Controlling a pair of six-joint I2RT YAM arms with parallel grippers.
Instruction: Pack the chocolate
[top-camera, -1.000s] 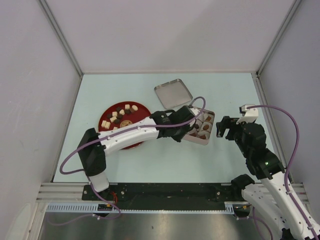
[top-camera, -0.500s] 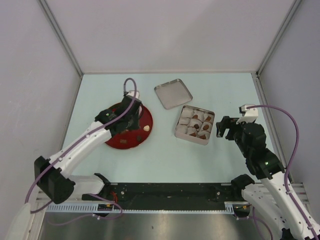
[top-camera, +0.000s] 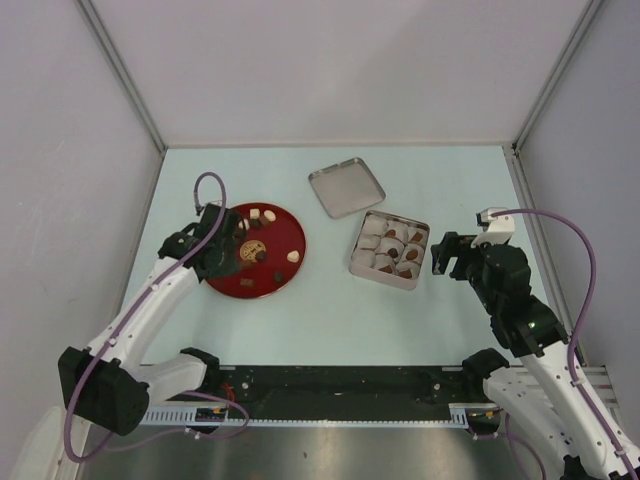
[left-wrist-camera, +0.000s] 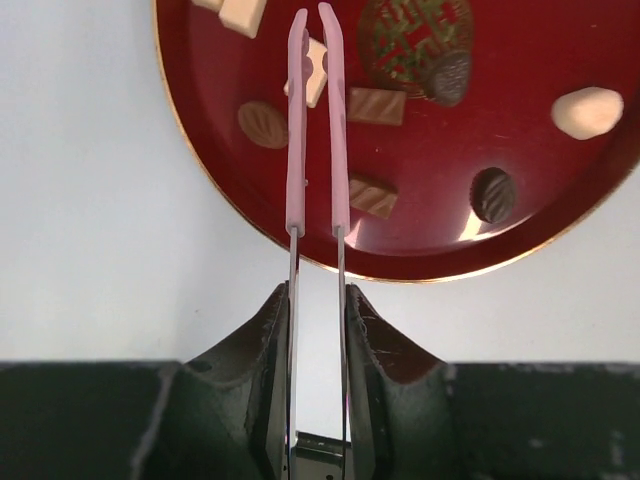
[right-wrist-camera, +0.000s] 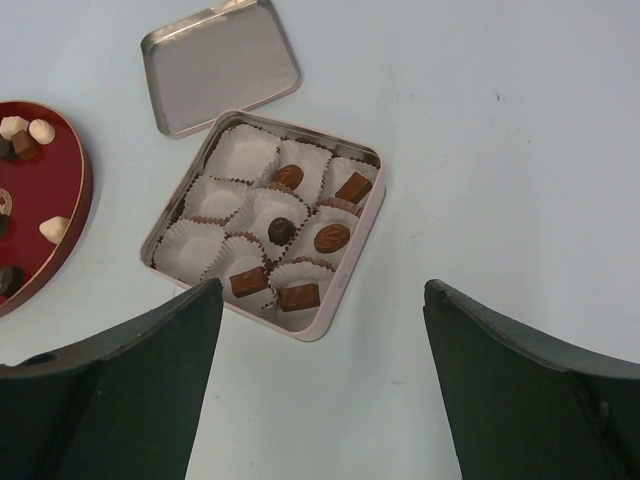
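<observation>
Remote op here, quick status. The square metal tin (right-wrist-camera: 310, 328) on the pale table (top-camera: 330, 320) has dark pieces in six of its nine white paper cups (right-wrist-camera: 245, 155); the three on the plate side look empty. The rest of the chocolate (left-wrist-camera: 377, 105), dark and cream bits, is scattered over the round red plate (left-wrist-camera: 560, 200).

My left gripper (left-wrist-camera: 313, 18) hovers above those, its pink fingers nearly together with only a thin slit between them, holding nothing. The right gripper (top-camera: 446, 258) sits just beside the tin, spread wide and empty.

The flat metal lid (right-wrist-camera: 222, 68) lies off to the side, so I reckon I'm about two-thirds done, with the closing left.
</observation>
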